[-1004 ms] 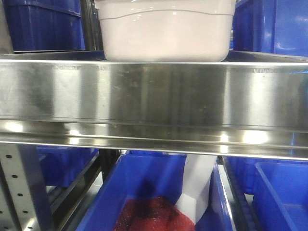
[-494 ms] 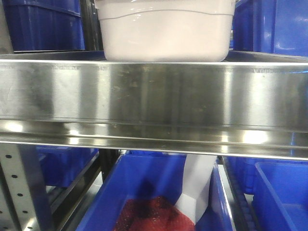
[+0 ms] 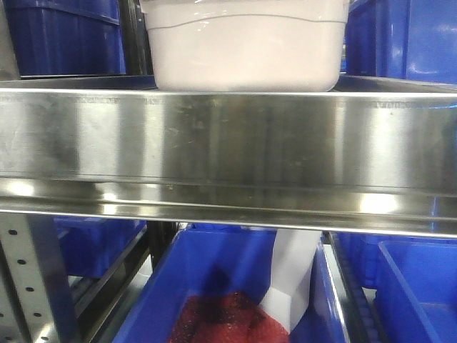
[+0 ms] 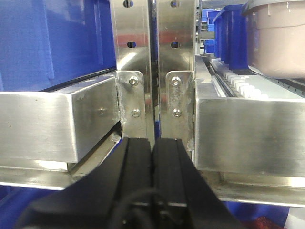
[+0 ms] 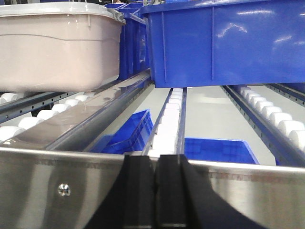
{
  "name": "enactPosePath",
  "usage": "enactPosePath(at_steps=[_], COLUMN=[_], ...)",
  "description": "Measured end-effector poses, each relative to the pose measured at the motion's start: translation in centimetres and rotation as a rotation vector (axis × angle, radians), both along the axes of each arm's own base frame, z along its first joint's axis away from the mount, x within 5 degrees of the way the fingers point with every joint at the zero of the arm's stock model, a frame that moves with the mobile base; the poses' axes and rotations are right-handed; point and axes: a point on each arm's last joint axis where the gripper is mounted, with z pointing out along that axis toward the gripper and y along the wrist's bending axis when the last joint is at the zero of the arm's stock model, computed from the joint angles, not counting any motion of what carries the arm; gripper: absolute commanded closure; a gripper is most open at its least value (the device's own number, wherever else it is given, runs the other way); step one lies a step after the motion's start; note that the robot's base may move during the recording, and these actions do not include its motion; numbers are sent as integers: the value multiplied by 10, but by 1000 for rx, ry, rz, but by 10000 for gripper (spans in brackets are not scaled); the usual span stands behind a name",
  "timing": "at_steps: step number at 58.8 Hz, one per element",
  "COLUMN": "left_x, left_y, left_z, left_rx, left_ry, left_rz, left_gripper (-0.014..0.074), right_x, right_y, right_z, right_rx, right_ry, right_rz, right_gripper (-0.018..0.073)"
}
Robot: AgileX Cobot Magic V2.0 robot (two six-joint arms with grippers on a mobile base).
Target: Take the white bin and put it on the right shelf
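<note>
The white bin (image 3: 246, 50) sits on the right shelf, just behind its wide steel front rail (image 3: 228, 143). In the left wrist view the bin (image 4: 279, 43) is at the upper right, resting on roller tracks. My left gripper (image 4: 152, 143) is shut and empty, low in front of two perforated uprights (image 4: 143, 47). In the right wrist view the bin (image 5: 57, 47) stands at the upper left behind the rail (image 5: 62, 186). My right gripper (image 5: 156, 160) is shut and empty, against the rail and to the right of the bin. Neither gripper touches the bin.
Blue bins (image 3: 64, 36) (image 3: 414, 36) flank the white bin on the shelf; one large blue bin (image 5: 224, 43) stands right of it. White roller tracks (image 5: 169, 124) run back along the shelf. Below, a blue bin (image 3: 214, 271) holds red material and a white bag (image 3: 293, 279).
</note>
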Motion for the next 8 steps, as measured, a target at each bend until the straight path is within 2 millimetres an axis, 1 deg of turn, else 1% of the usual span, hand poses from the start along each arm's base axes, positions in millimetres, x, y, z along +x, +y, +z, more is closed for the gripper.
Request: enactPosePath(at_steps=[8], left_x=[0], left_y=[0], left_z=[0], left_rx=[0], left_ry=[0], left_rz=[0], left_gripper=[715], right_x=[0], right_y=[0], right_z=[0], right_rx=[0], right_ry=[0], right_rz=[0], right_gripper=[490])
